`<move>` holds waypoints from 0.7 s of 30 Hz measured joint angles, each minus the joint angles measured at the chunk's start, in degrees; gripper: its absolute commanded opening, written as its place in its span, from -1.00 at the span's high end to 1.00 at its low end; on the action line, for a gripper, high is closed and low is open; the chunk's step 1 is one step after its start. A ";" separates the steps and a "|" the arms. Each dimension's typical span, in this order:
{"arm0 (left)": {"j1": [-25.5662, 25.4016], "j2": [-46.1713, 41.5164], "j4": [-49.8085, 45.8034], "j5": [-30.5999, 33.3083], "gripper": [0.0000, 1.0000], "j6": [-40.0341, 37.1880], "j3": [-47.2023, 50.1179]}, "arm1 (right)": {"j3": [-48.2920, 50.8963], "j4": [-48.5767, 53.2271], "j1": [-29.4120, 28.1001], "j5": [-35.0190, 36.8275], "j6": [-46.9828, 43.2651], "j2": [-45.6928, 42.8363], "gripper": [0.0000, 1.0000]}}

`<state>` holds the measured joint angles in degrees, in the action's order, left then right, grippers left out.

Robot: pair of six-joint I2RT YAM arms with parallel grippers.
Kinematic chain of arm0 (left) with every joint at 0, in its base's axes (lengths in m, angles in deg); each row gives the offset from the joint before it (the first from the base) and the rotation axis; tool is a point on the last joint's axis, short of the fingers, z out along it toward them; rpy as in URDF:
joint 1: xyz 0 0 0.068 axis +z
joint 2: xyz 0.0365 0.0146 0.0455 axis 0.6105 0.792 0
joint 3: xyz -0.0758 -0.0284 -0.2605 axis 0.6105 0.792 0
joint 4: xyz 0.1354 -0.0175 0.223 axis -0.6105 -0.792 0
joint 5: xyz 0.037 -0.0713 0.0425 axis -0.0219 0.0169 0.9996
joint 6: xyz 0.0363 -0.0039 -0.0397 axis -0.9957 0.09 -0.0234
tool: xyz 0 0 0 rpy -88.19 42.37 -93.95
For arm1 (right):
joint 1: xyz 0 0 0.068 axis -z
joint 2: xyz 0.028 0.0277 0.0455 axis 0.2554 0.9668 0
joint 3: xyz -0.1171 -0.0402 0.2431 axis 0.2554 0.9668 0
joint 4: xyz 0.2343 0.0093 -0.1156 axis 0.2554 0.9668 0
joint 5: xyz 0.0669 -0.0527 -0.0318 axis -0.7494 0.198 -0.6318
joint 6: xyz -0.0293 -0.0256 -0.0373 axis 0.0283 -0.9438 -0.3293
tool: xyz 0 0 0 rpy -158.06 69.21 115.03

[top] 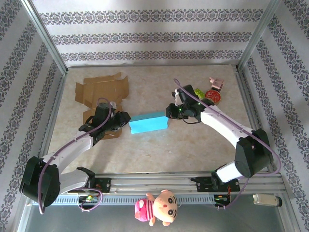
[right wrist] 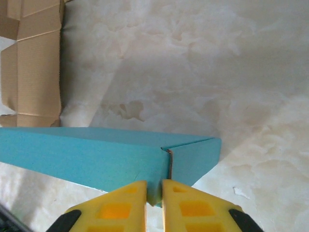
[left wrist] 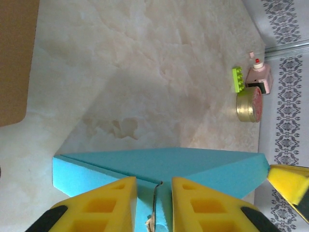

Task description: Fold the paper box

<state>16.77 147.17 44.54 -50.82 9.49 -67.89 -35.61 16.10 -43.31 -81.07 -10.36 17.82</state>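
Observation:
The paper box (top: 148, 122) is a long blue carton lying on the marble tabletop between my two arms. My left gripper (top: 126, 120) is at its left end. In the left wrist view the yellow fingers (left wrist: 101, 205) straddle a seam of the paper box (left wrist: 169, 164), and my left gripper (left wrist: 153, 186) is closed onto the blue wall. My right gripper (top: 169, 112) is at the right end. In the right wrist view my right gripper (right wrist: 154, 188) pinches the lower corner of the paper box (right wrist: 96, 154) beside its end flap.
A flat brown cardboard blank (top: 101, 89) lies at the back left, beside my left arm. A red-lidded tin (top: 213, 95), a green brick (left wrist: 237, 79) and a pink toy (top: 216, 83) sit at the back right. A plush doll (top: 157, 208) hangs off the front rail.

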 measured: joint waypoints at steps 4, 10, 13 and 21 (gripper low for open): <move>0.24 0.07 4.74 -0.07 0.54 -0.68 2.60 | 2.19 -2.75 -2.08 5.84 -2.43 -1.92 0.61; 0.26 -0.33 -0.37 0.42 0.13 -6.32 -0.55 | -0.24 1.22 -2.36 7.80 -5.31 -2.12 0.35; 0.31 -0.96 -4.33 0.83 -0.07 -8.44 -2.49 | -3.65 4.02 -2.34 6.67 -5.57 -2.12 0.29; 0.31 -4.61 -5.05 -0.52 -0.20 -7.69 -4.57 | -7.21 5.01 -0.81 4.63 -5.07 -2.01 0.23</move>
<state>17.07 142.55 39.49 -51.35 1.79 -72.46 -42.83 21.11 -44.12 -76.43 -15.43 15.81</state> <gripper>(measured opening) 0.598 0.381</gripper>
